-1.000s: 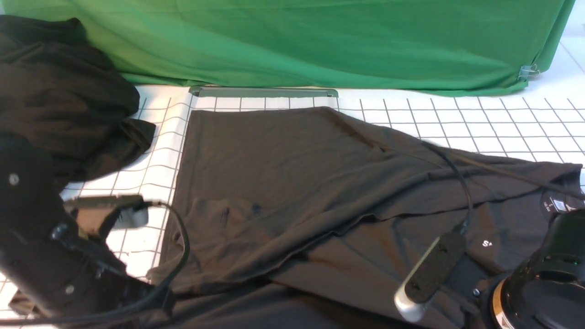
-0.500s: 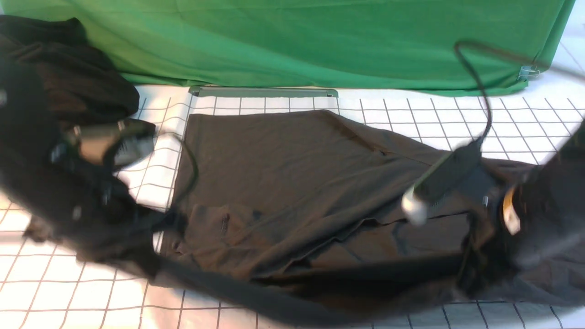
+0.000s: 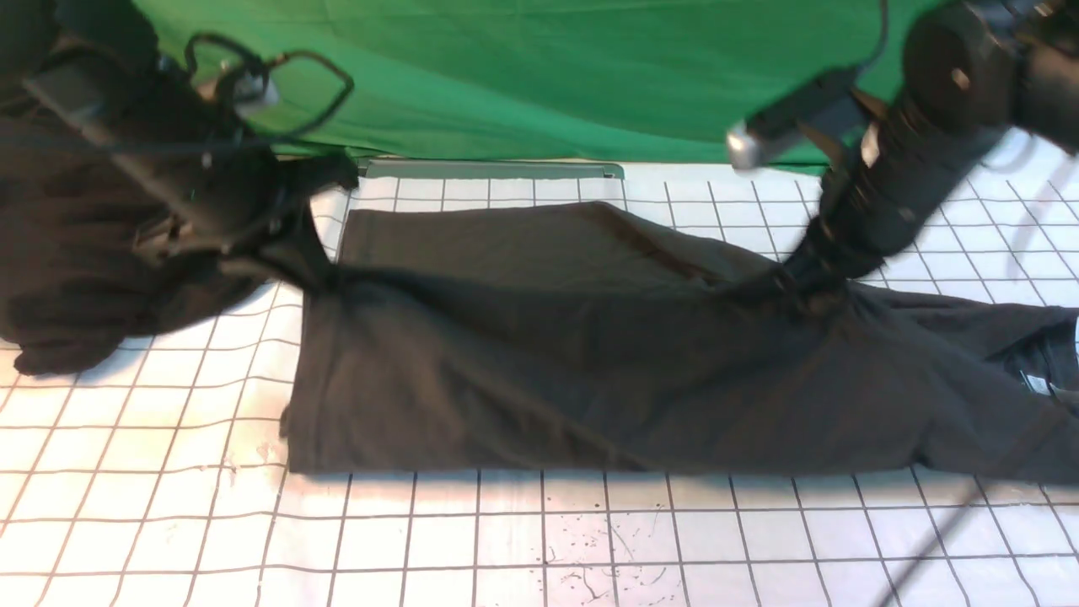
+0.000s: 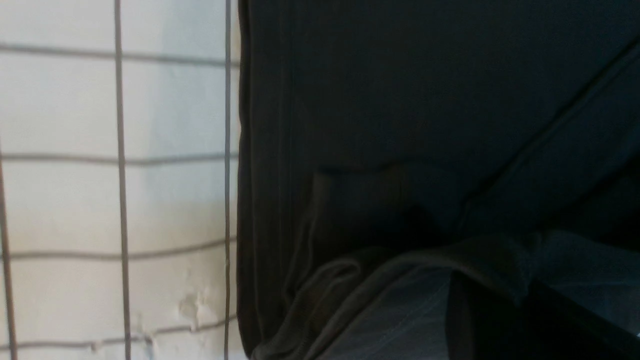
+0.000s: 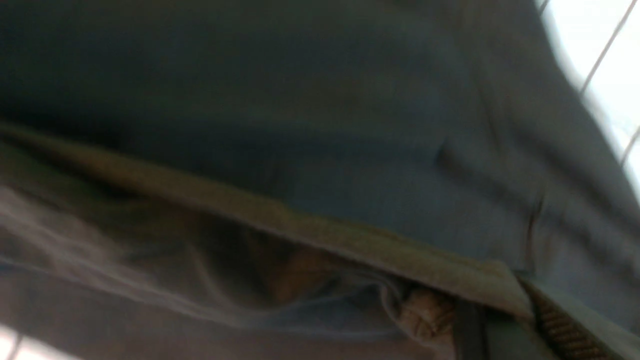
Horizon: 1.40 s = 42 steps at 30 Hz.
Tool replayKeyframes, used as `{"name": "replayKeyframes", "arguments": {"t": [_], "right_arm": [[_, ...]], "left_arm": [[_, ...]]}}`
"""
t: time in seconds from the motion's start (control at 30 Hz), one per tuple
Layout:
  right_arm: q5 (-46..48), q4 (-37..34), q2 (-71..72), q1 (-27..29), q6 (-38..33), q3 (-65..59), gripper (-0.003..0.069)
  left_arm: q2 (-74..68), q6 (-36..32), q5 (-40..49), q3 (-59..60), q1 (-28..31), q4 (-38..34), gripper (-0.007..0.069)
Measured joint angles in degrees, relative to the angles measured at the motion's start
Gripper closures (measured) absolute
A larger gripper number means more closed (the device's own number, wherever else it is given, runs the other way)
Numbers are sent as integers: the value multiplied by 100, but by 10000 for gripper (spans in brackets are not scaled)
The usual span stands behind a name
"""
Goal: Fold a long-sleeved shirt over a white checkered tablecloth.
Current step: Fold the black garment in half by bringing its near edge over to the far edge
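A: Whereabouts of the large black soft-knit long-sleeved shirt point(image 3: 590, 379)?
B: Lying lengthwise across wide white grey-checked tablecloth point(image 3: 539, 548) (white neck label point(image 3: 1041, 384) at right end).
A: And the jaws?
B: Clamped on fabric at the left gripper point(image 3: 316, 274), far left corner; same at the right gripper point(image 3: 797, 287), on a raised peak.
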<state>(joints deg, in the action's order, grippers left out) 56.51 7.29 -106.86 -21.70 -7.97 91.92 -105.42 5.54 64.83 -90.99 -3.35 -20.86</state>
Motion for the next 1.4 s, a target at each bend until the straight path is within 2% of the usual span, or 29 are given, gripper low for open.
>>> {"name": "replayKeyframes", "arguments": {"t": [0.27, 0.5, 0.73, 1.03, 1.13, 1.2, 1.33, 1.4], "right_arm": [[361, -109, -1653, 195, -89, 2149, 645], [435, -184, -2652, 423, 82, 3377, 645], [249, -369, -2852, 623, 346, 3644, 645], [-447, -729, -2996, 690, 394, 3661, 621], [-541, -729, -3105, 690, 399, 3661, 545], [-538, -635, -3134, 702, 451, 3661, 426], [-242, -385, -3006, 766, 525, 3701, 202], [123, -211, -2842, 827, 525, 3780, 123]], "left_arm": [[-1388, 153, 159, -1856, 300, -289, 609], [-2651, 418, 206, -3221, 384, -373, 609], [-3184, 576, 249, -3983, 501, -442, 609], [-3249, 617, -34, -4109, 512, -226, 609], [-3334, 617, -137, -4109, 512, -190, 598], [-3387, 598, -151, -4109, 512, -176, 571], [-3390, 543, -158, -4109, 518, -72, 443], [-3337, 449, -152, -4117, 522, -47, 366]]}}
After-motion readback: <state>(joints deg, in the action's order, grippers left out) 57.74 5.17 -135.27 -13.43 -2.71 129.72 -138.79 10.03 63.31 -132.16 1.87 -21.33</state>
